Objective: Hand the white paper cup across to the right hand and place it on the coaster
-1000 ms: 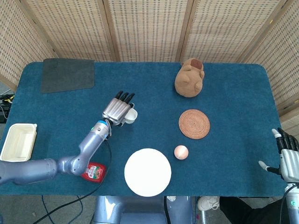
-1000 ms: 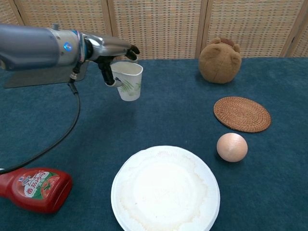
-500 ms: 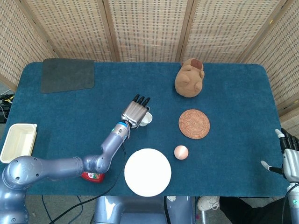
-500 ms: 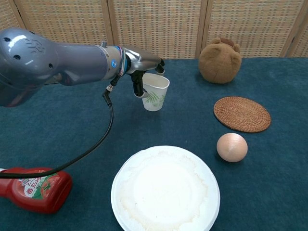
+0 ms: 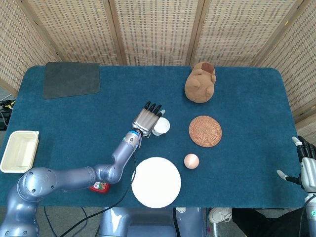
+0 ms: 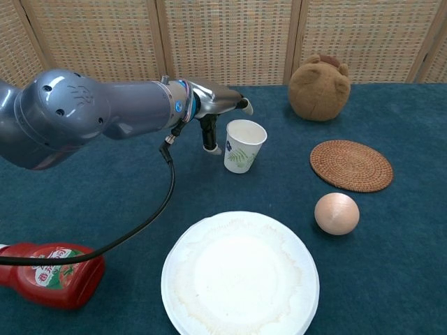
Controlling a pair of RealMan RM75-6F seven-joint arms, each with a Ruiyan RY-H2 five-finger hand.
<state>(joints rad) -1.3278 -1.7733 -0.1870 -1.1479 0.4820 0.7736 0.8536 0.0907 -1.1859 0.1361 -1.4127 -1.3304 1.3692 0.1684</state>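
White paper cup (image 6: 244, 145): upright on the table (image 6: 391, 279), left of the coaster (image 6: 351, 165), well apart from it.
Left hand (image 6: 216, 112): beside the cup's rim, fingers spread above it; released, it appears, though contact cannot be ruled out.
Right hand (image 5: 307, 165): at the right table edge, fingers apart, holding nothing.
Risks: a brushing finger could tip the light cup.
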